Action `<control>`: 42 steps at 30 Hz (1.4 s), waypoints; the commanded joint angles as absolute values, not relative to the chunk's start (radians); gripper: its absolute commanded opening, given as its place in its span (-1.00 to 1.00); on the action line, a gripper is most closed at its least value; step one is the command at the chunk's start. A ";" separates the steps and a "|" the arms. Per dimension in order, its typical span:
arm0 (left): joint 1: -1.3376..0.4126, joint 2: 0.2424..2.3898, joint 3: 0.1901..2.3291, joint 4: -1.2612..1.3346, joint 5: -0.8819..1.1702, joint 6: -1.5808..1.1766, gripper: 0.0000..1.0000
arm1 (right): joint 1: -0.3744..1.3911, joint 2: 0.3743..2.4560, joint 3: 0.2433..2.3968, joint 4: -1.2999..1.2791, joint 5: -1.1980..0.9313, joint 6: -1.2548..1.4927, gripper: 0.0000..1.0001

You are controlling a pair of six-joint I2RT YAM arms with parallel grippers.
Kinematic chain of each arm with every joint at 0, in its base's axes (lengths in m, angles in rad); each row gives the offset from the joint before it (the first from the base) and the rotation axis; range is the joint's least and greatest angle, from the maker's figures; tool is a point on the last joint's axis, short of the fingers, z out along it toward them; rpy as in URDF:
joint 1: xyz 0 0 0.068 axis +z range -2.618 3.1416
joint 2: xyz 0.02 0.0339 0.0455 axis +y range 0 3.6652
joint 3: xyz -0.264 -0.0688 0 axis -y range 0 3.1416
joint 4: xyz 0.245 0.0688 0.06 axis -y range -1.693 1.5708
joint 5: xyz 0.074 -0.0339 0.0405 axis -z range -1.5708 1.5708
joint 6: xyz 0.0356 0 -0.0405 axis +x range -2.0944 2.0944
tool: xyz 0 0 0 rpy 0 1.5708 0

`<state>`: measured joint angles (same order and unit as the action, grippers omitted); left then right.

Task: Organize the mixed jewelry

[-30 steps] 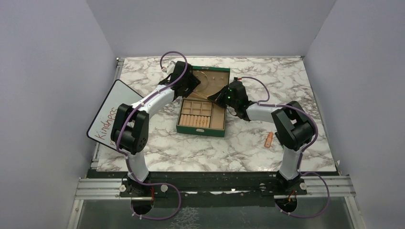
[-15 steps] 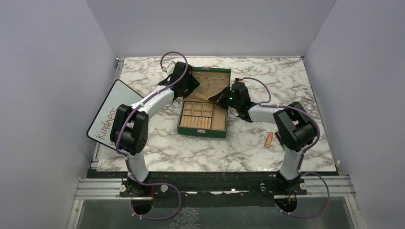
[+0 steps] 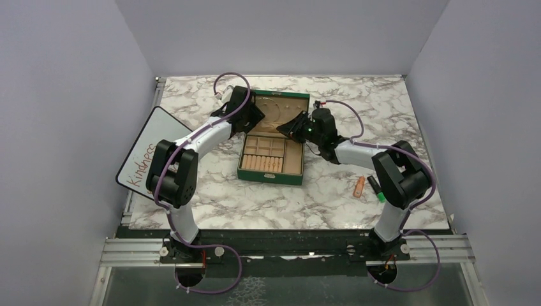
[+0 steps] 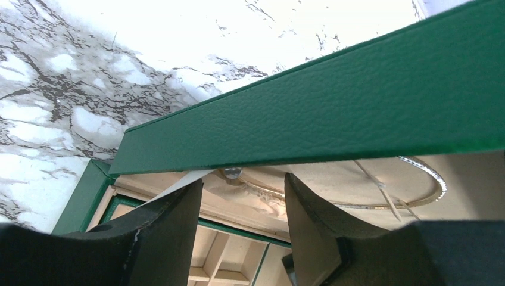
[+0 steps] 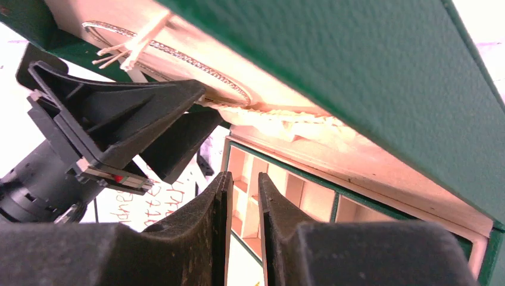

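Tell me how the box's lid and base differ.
The lid stands tilted open; the base lies flat on the table. The lid's lining carries a necklace loop; the base is split into small compartments. Both are green outside, tan inside.

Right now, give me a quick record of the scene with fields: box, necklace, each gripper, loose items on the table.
box: green, lid raised, compartments showing
necklace: silver loop lying against the lid's lining
left gripper: open, by the lid's left edge
right gripper: narrowly open, by the lid's right edge
loose items: orange marker, highlighter, right of box
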<state>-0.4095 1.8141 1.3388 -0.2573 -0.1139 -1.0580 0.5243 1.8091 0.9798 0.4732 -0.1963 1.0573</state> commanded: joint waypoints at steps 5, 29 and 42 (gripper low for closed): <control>-0.394 1.772 1.305 -0.262 -0.157 -1.036 -0.01 | 0.529 1.761 0.960 0.485 -0.201 1.052 -0.36; -0.394 1.786 1.274 -0.270 -0.263 -1.004 -0.39 | 0.529 1.761 0.963 0.464 -0.198 1.056 -0.51; -0.394 1.712 1.261 -0.223 -0.246 -0.994 0.04 | 0.529 1.758 0.969 0.460 -0.201 1.052 -0.54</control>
<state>-0.4122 1.7645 1.2766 -0.2604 -0.1886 -1.0080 0.5243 1.7927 0.9653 0.4690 -0.1963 1.0573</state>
